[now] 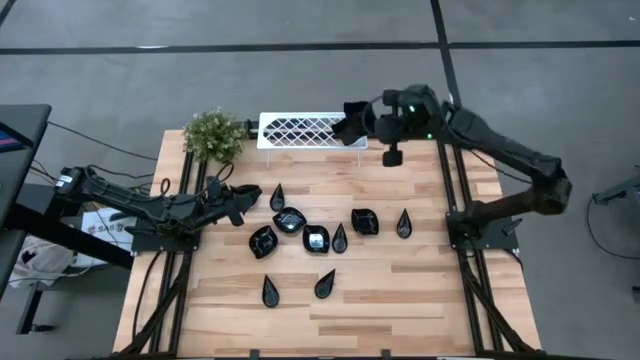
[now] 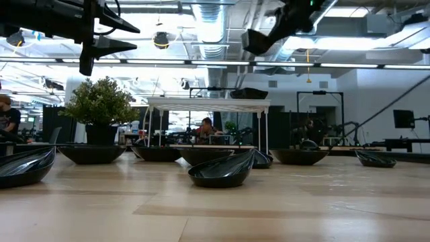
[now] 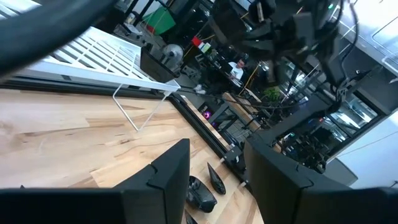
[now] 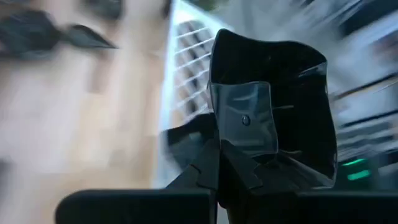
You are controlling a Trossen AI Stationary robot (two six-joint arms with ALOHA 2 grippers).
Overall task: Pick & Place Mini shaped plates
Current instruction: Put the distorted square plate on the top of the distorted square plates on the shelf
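Several glossy black mini plates lie on the wooden table in the high view, among them teardrops [image 1: 277, 197] [image 1: 404, 224] and wavy squares [image 1: 365, 221] [image 1: 316, 239]. My right gripper [image 1: 352, 122] hovers over the right end of the white lattice tray [image 1: 300, 130], shut on a wavy-edged black plate [image 4: 273, 106]. My left gripper [image 1: 250, 195] stands open just left of the plates, above the table. The left wrist view shows its two fingers apart [image 3: 217, 155] with nothing between them. My right gripper pinches the wavy square plate by its rim [image 4: 249, 155]. The plate stands on edge in the hold and is lifted clear of the table and tray [image 2: 259, 40].
A small green potted plant [image 1: 214, 135] stands at the tray's left end. The tray sits on thin white wire legs [image 2: 265, 131] at the table's far edge. Bare wood lies along the near edge [image 1: 330, 325] and on the right side of the table.
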